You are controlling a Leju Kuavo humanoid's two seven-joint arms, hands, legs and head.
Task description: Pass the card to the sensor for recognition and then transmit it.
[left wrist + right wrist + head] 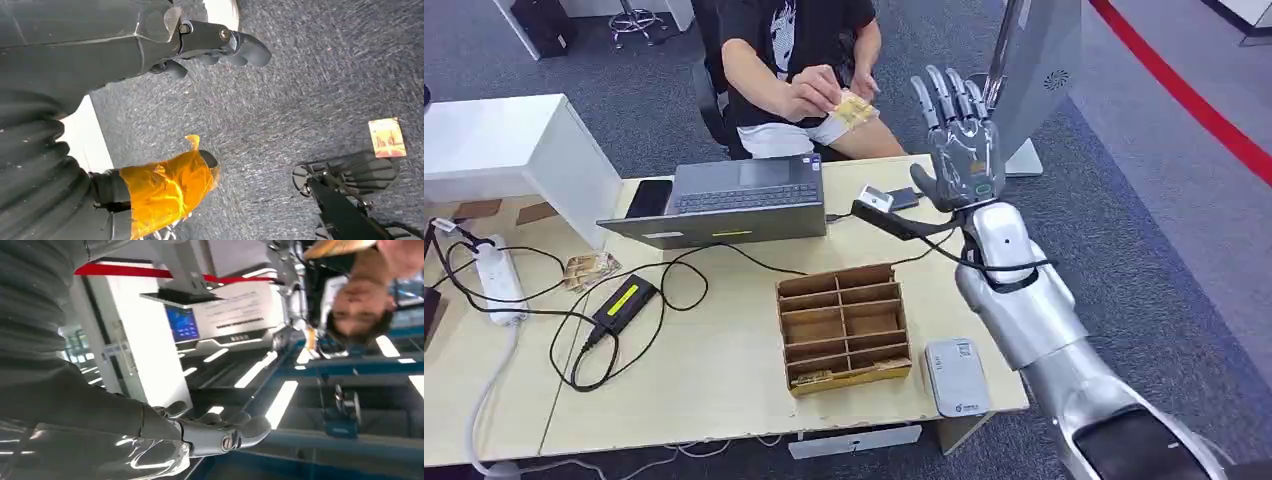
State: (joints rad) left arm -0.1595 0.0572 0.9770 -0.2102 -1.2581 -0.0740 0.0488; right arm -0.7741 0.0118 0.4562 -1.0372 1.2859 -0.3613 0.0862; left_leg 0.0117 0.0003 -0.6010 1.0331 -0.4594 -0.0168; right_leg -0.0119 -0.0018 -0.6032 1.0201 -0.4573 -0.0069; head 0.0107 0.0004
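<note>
Head view: right hand (pixel 962 140) raised, empty; person holds card (pixel 856 108)

One laptop (pixel 734 200). One phone (pixel 648 198). One divided wooden box (pixel 844 327). One grey reader (pixel 956 377). One power strip (pixel 502 280). One power brick (pixel 625 304). One small scanner (pixel 876 201). Cards: one stack in a person's hand (pixel 856 108), one on the table (pixel 589 267), one on the floor (pixel 386 137). Two robot hands: right (pixel 959 140), left (pixel 165 165).
</note>
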